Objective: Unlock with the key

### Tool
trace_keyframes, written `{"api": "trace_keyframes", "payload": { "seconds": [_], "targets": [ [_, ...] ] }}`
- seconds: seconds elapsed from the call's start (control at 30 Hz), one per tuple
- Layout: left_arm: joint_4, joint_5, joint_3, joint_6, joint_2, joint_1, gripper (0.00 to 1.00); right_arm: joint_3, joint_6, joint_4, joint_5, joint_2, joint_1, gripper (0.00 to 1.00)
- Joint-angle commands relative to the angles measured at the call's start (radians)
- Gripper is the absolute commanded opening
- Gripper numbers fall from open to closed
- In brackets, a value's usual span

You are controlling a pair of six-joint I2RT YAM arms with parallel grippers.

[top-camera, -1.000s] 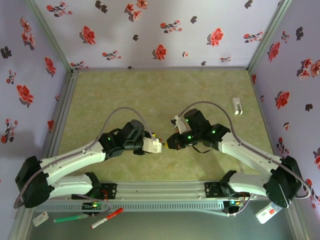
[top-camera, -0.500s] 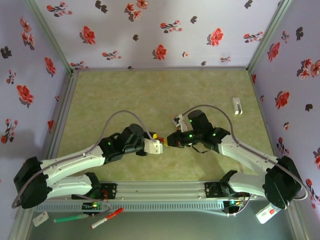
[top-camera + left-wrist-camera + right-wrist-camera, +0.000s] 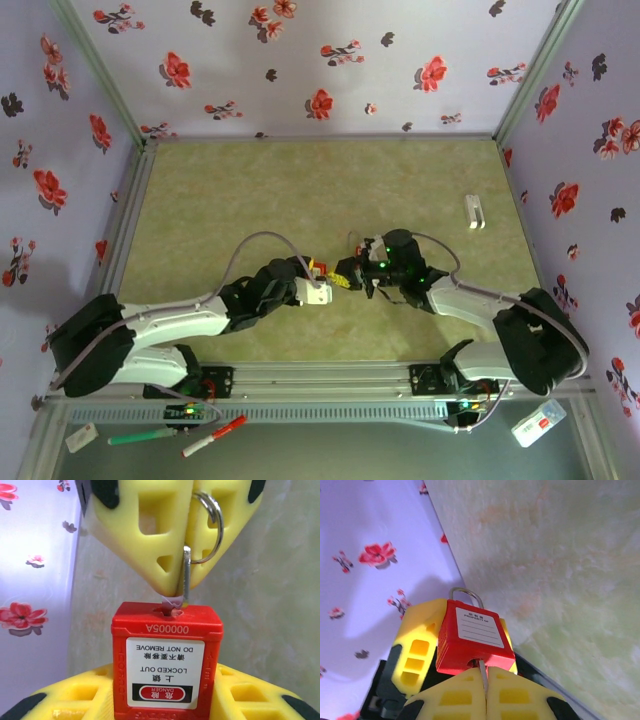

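Note:
A red padlock (image 3: 167, 660) with a white "DO NOT REMOVE" label sits between the yellow fingers of my left gripper (image 3: 165, 692), which is shut on its body. My right gripper (image 3: 486, 692) is shut on the key (image 3: 482, 672), whose metal blade enters the keyhole in the padlock's (image 3: 472, 640) underside. The key ring (image 3: 212, 525) hangs beside the right gripper's fingers (image 3: 145, 535). The steel shackle (image 3: 466, 594) points away, behind the lock. In the top view both grippers meet tip to tip at the table's middle, left gripper (image 3: 318, 290) and right gripper (image 3: 345, 280).
A small white object (image 3: 474, 212) lies at the back right of the green table. A red marker (image 3: 212, 436) and a green marker (image 3: 140, 437) lie in front of the arm bases. Flowered walls close in three sides.
Both grippers have sunk lower and the elbows have risen. The left gripper with the padlock has turned, and the key tip now sits in the keyhole.

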Motion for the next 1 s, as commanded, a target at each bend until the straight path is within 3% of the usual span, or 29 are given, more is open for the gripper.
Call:
{"api": "trace_keyframes", "payload": {
  "seconds": [0.0,0.07,0.1,0.2,0.33,0.47,0.57,0.67,0.77,0.87,0.97],
  "targets": [
    [0.284,0.068,0.028,0.008,-0.01,-0.047,0.0,0.004,0.154,0.106,0.11,-0.009,-0.002,0.0],
    [0.283,0.069,0.027,-0.019,-0.008,-0.044,0.0,0.004,0.154,0.069,0.113,-0.034,-0.008,0.0],
    [0.277,0.074,0.028,-0.044,-0.01,-0.037,0.0,0.005,0.15,0.046,0.113,-0.048,-0.014,0.05],
    [0.193,0.133,0.053,-0.193,-0.035,0.017,0.0,0.036,0.059,-0.135,0.101,-0.134,-0.07,0.33],
    [0.11,0.229,0.093,-0.388,-0.074,0.099,0.0,0.132,-0.159,-0.549,0.138,-0.314,-0.21,0.7],
    [0.061,0.319,0.144,-0.615,-0.094,0.16,0.0,0.264,-0.435,-0.869,0.247,-0.452,-0.31,0.9],
    [0.054,0.339,0.199,-0.857,-0.099,0.201,0.0,0.263,-0.57,-0.893,0.315,-0.53,-0.308,0.91],
    [0.023,0.357,0.264,-1.073,-0.091,0.217,0.0,0.165,-0.61,-0.726,0.306,-0.615,-0.281,0.88],
    [-0.039,0.351,0.341,-1.24,-0.066,0.221,0.0,0.09,-0.644,-0.59,0.38,-0.668,-0.194,0.86],
    [-0.088,0.352,0.4,-1.323,-0.042,0.217,0.0,0.059,-0.688,-0.518,0.482,-0.656,-0.093,0.86],
    [-0.109,0.35,0.424,-1.315,-0.036,0.212,0.0,0.05,-0.688,-0.442,0.491,-0.596,-0.05,0.86]
  ]
}}
